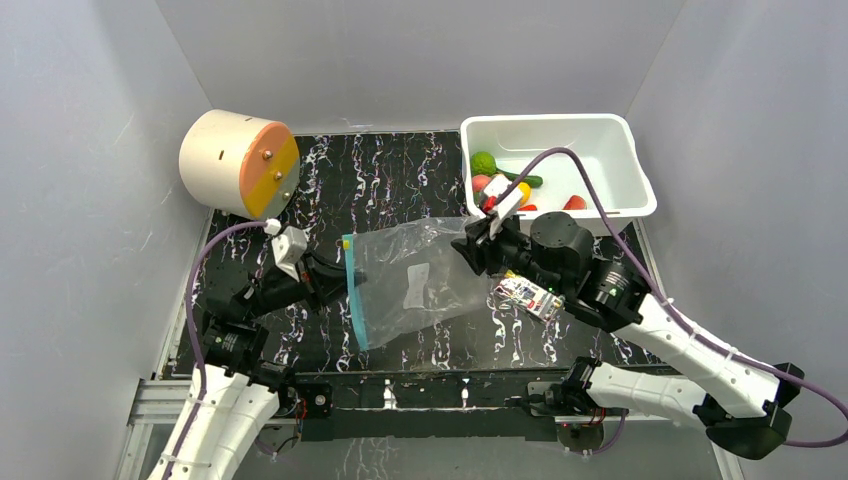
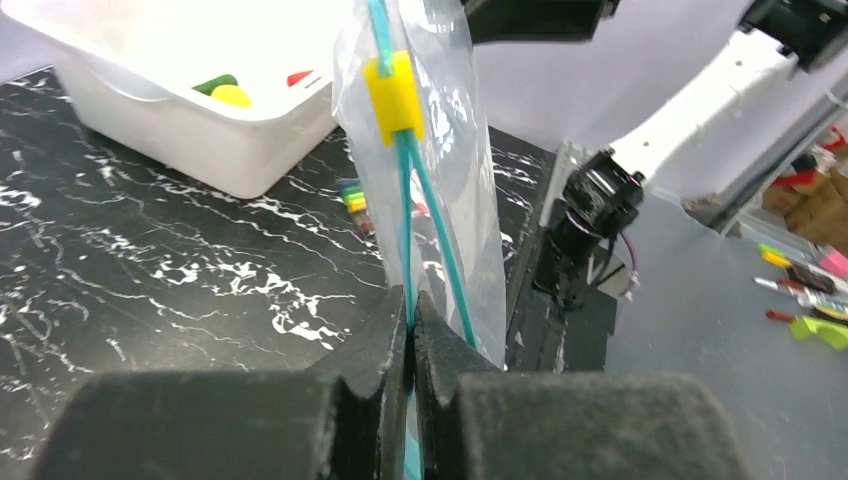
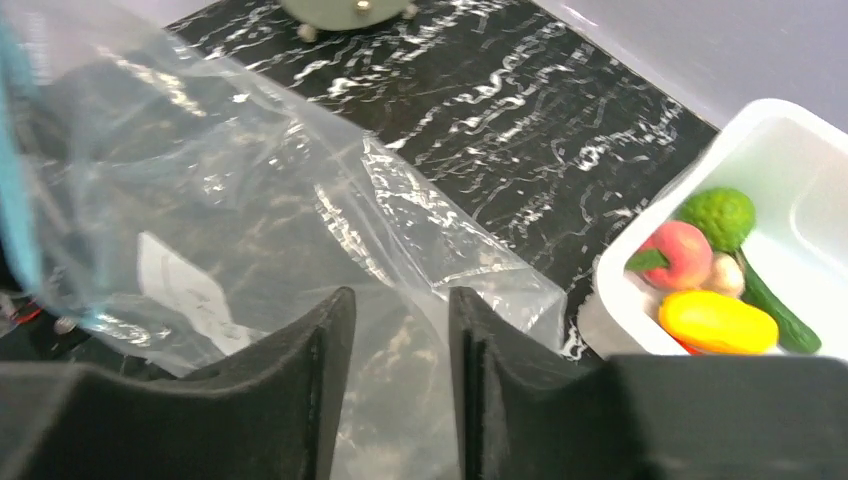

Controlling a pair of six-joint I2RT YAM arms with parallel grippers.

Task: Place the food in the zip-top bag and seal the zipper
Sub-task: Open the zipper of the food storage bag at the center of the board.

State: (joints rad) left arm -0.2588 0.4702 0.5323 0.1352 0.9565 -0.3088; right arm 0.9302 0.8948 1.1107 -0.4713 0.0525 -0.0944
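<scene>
The clear zip-top bag (image 1: pixel 420 280) hangs in the air above mid-table with its teal zipper (image 1: pixel 353 292) along its left edge. My left gripper (image 1: pixel 345 272) is shut on that zipper strip (image 2: pixel 405 230); its jaws meet on the teal line below a yellow slider (image 2: pixel 393 95). My right gripper (image 1: pixel 472 245) is at the bag's far right corner. Its jaws stand apart over crinkled plastic (image 3: pixel 230 200), pinching nothing that I can see. The food (image 1: pixel 500 180) sits in the white bin: a green piece (image 3: pixel 720 215), a pink one (image 3: pixel 680 250) and a yellow one (image 3: pixel 715 320).
The white bin (image 1: pixel 620 130) stands at the back right. A tan cylinder with an orange face (image 1: pixel 240 163) lies at the back left. A flat printed packet (image 1: pixel 527 296) rests under my right arm, near the bag's right edge.
</scene>
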